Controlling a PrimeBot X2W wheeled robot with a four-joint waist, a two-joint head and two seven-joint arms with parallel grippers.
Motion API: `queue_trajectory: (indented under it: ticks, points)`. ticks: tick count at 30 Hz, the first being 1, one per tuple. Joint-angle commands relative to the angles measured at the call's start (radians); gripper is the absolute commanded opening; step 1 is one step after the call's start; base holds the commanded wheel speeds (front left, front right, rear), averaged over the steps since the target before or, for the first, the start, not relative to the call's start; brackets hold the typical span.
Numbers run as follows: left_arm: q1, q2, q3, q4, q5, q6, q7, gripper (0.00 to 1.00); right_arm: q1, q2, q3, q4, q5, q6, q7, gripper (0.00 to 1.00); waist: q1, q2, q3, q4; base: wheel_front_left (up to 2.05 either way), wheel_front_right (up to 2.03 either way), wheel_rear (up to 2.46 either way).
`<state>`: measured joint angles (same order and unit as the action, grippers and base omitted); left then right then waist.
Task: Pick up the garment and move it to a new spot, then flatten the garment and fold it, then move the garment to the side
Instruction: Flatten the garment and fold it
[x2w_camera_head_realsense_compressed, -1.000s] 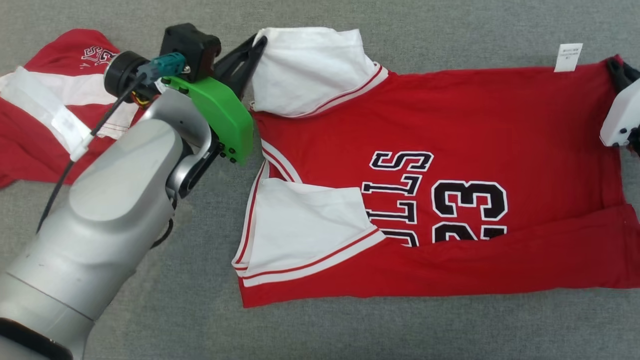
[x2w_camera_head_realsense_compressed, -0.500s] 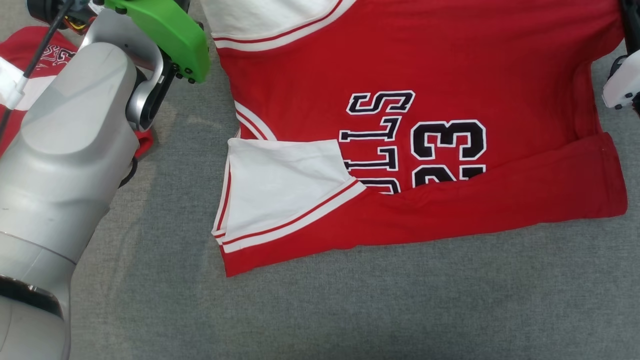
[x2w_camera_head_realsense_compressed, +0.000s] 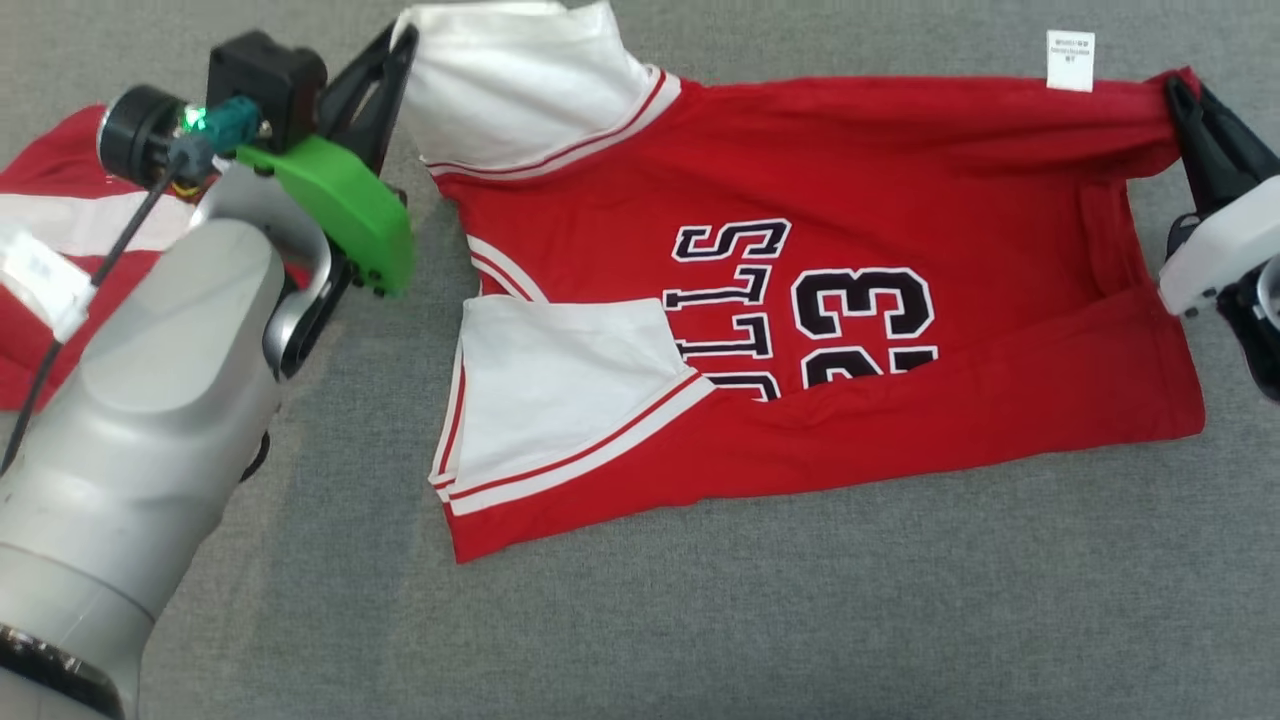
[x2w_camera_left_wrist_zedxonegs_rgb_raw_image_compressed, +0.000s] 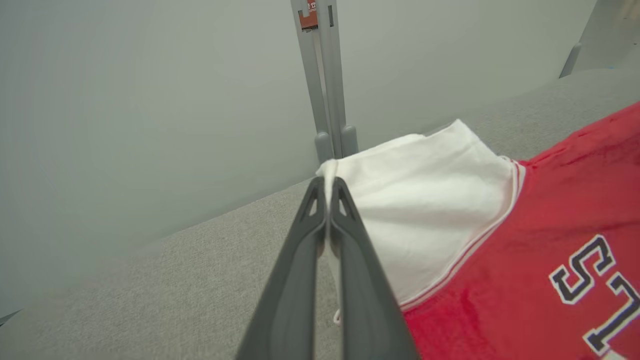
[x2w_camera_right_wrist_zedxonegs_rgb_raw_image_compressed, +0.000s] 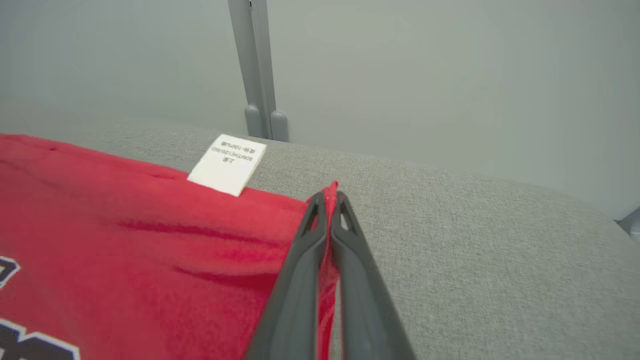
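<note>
Garment (x2w_camera_head_realsense_compressed: 800, 180) is partly folded, its far edge held up off grey surface (x2w_camera_head_realsense_compressed: 700, 620), left claw (x2w_camera_left_wrist_zedxonegs_rgb_raw_image_compressed: 327, 182) pinching its white sleeve (x2w_camera_left_wrist_zedxonegs_rgb_raw_image_compressed: 425, 210), right claw (x2w_camera_right_wrist_zedxonegs_rgb_raw_image_compressed: 328, 197) pinching its red corner (x2w_camera_right_wrist_zedxonegs_rgb_raw_image_compressed: 280, 215).

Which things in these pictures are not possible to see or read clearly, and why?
- Head view: the lower part of the black lettering on the jersey is hidden under its folded-up red edge.
- Head and right wrist views: the print on the white label is too small to read.
- Head view: the second red garment is partly covered by the left arm and cut by the left edge.
</note>
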<state>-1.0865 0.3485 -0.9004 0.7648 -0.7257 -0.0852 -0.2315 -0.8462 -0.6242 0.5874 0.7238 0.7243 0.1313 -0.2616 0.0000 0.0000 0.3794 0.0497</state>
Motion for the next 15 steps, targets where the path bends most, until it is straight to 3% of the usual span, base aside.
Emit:
queue_trajectory:
  ticks: [1,6,15]
  points:
    - [0.035,0.02,-0.003,-0.02,0.003,0.004,-0.006,0.0,0.042,-0.01,-0.003,-0.015,0.004,-0.001,-0.004,0.0,0.0,0.0,-0.044,0.003,0.0,0.0,0.0]
    - [0.16,0.092,-0.03,-0.13,-0.011,0.022,0.038,0.0,0.145,-0.032,0.0,-0.081,0.03,-0.001,-0.004,0.0,0.0,0.0,-0.099,0.007,0.0,0.0,0.0]
    - [0.384,0.263,-0.081,-0.431,-0.069,0.05,0.19,0.0,0.261,-0.123,0.113,-0.124,0.046,-0.001,-0.004,0.0,0.0,0.0,-0.152,0.01,0.0,0.0,0.0]
